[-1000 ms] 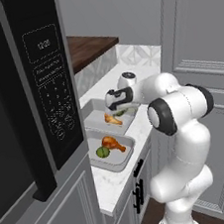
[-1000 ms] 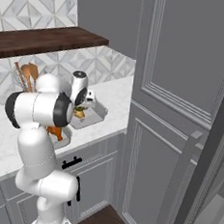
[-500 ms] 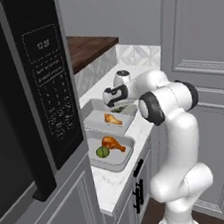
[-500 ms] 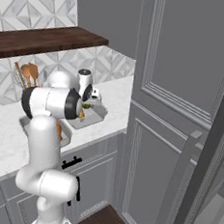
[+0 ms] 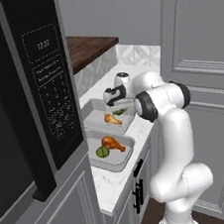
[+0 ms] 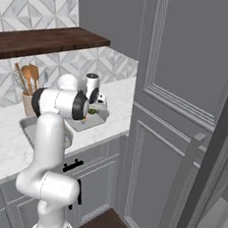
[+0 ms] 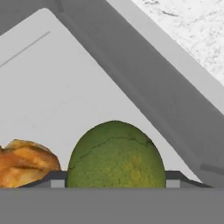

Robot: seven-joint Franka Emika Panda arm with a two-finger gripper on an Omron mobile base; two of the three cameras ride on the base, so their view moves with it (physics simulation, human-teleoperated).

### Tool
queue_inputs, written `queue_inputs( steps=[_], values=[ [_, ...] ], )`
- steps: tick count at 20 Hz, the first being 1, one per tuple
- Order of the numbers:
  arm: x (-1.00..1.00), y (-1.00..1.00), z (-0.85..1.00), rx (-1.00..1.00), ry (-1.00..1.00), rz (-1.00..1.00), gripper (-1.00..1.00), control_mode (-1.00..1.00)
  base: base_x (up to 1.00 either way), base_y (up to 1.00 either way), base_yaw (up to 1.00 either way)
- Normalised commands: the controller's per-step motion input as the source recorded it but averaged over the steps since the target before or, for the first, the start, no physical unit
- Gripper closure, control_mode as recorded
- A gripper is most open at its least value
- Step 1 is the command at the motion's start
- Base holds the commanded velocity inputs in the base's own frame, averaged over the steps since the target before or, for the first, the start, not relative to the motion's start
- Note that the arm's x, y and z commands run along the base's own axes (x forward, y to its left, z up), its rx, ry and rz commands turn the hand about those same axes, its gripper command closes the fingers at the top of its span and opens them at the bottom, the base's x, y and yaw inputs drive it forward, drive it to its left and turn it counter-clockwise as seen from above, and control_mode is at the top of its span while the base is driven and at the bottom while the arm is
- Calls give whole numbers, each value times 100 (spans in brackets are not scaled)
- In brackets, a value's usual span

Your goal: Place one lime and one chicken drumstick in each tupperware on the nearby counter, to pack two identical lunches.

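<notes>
The lime [image 7: 115,155] is over the far tupperware [image 5: 99,119] now, still gripped near the chicken drumstick [image 5: 112,118] that's already in there. A second ago the gripper [image 5: 113,100] was hovering over that tray, and the arm has since swung in a bit closer to the desk's [image 5: 111,184] back wall. From the hand view the lime sits between the tips, held above the tray floor, so I'd say it's not being let go yet. The near tupperware [image 5: 113,160] by the desk's front edge already has its own lime [image 5: 102,152] and drumstick [image 5: 112,143]. So both lunches look nearly packed; lowering the last lime into the far tupperware and letting it go is left, I reckon.
</notes>
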Motion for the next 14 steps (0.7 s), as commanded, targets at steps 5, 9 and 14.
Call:
queue_inputs(
  steps=[5,9,14],
  values=[
    [15,0,-15,0,0,0,100,-100,0,0,0],
    [0,8,0,0,0,0,100,-100,0,0,0],
    [0,16,1,-1,0,0,-100,-100,0,0,0]
  ],
)
